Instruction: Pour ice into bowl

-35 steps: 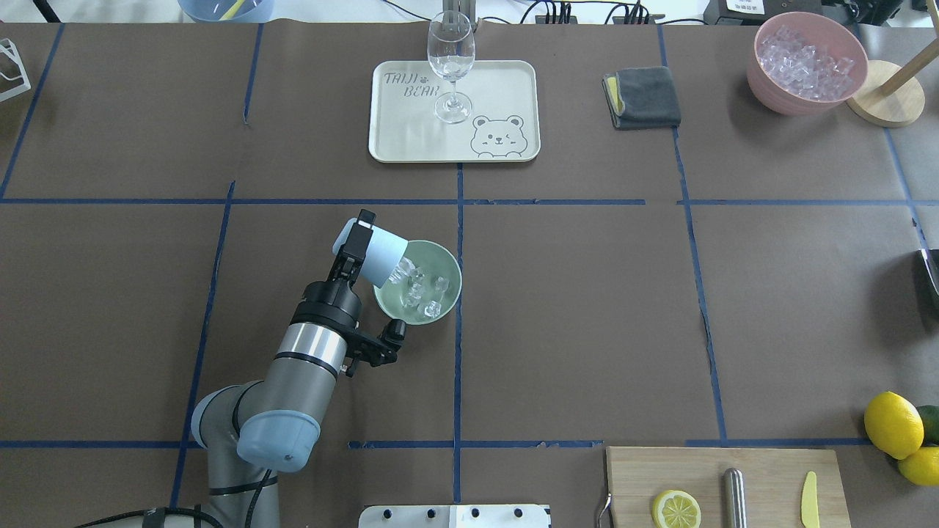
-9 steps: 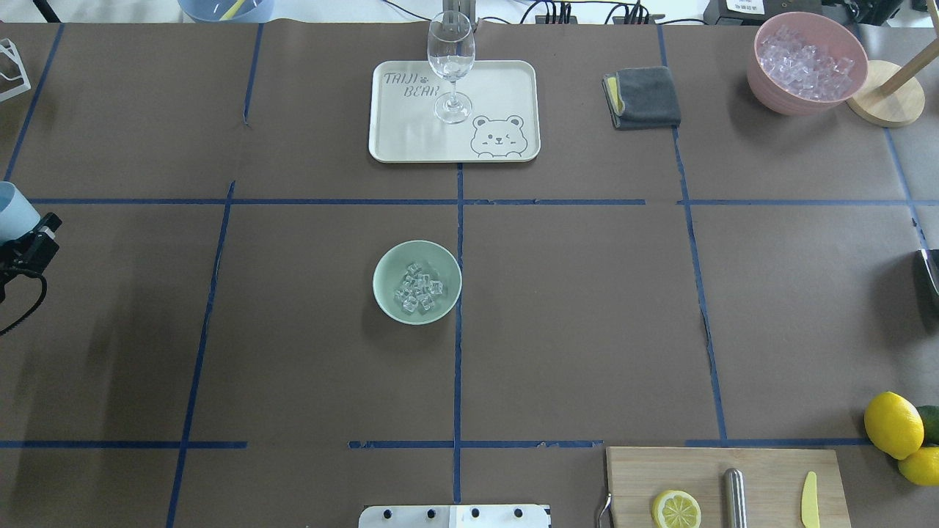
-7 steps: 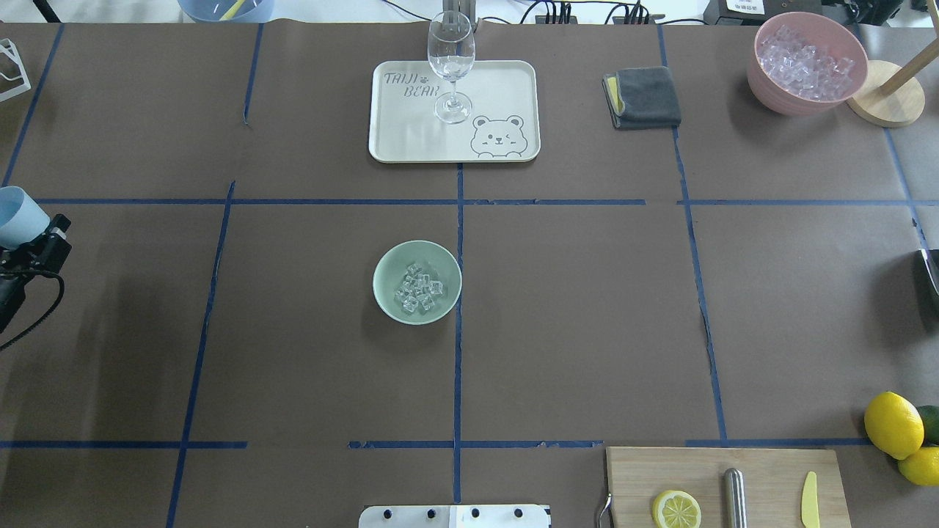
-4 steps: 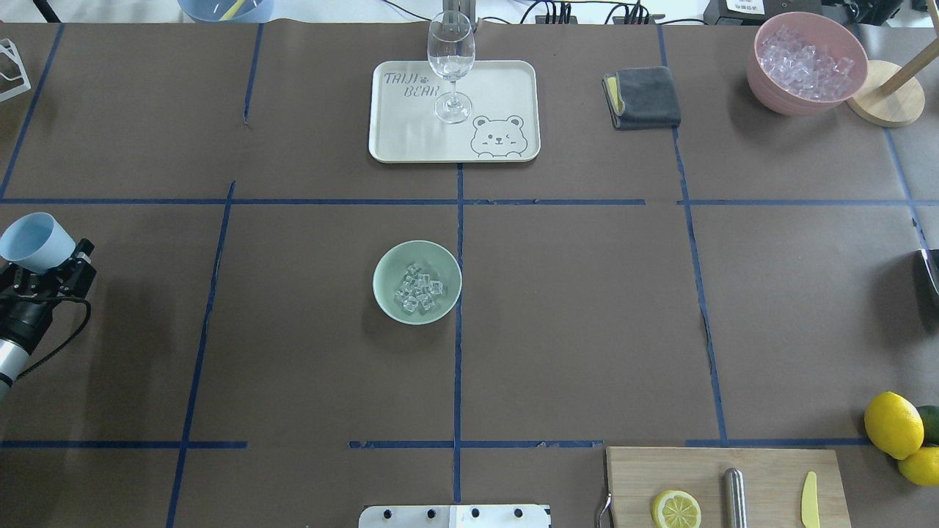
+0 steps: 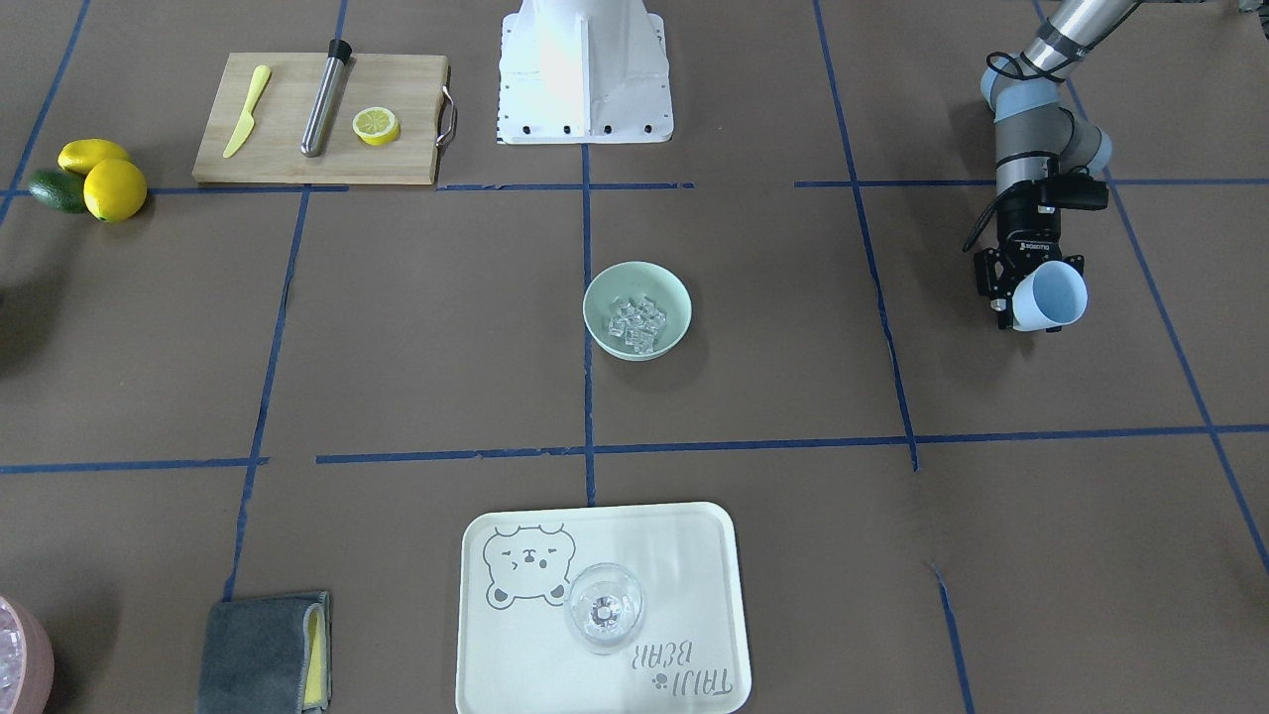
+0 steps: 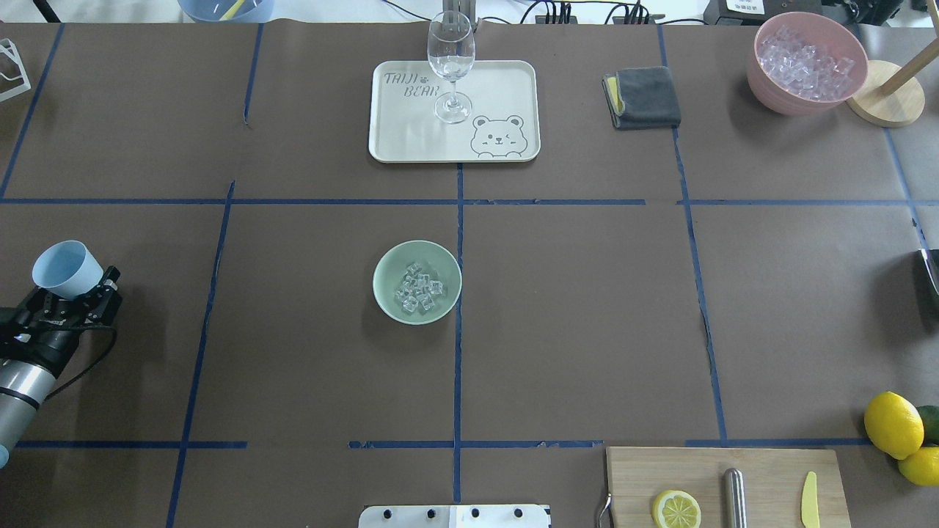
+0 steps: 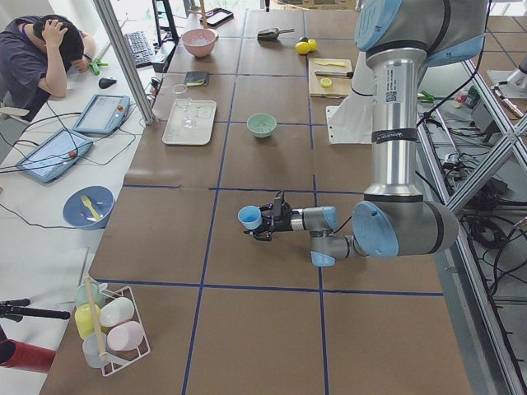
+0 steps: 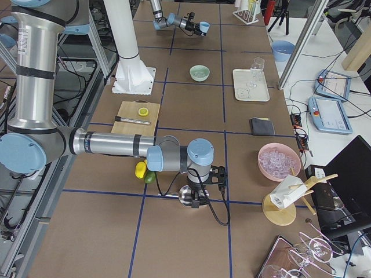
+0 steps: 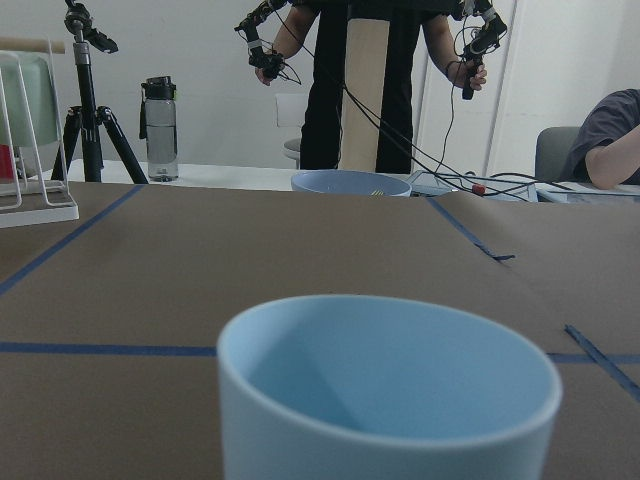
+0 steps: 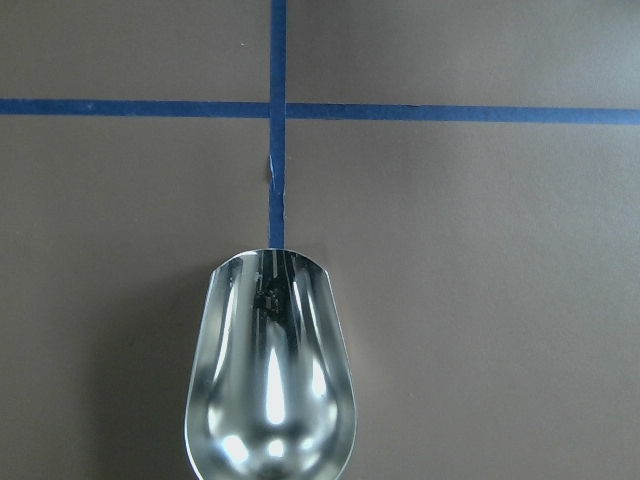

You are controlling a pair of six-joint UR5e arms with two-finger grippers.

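Note:
The mint-green bowl [image 6: 384, 265] stands at the table's middle with a small heap of clear ice [image 6: 418, 288] inside; it also shows in the front view as the bowl [image 5: 601, 288] and ice [image 5: 636, 325]. Far to its left my left gripper [image 6: 75, 284] is shut on a light blue cup [image 6: 64, 268], held low over the table with its mouth up and tilted. In the left wrist view the cup [image 9: 390, 385] looks empty. My right gripper [image 8: 201, 191] sits by a metal scoop [image 10: 270, 370] near the lemons; it is open.
A pink bowl [image 6: 807, 62] of ice stands back right, beside a grey cloth [image 6: 644, 97]. A tray [image 6: 499, 88] bears a wine glass [image 6: 450, 62]. A cutting board [image 6: 704, 469] with a lemon half, a knife and a steel rod lies front right, beside whole lemons [image 6: 893, 424].
The cup was tipped over the bowl, pouring ice. Since then my left arm has withdrawn to the far left, then come back rightward and nearer with the cup turned upright.

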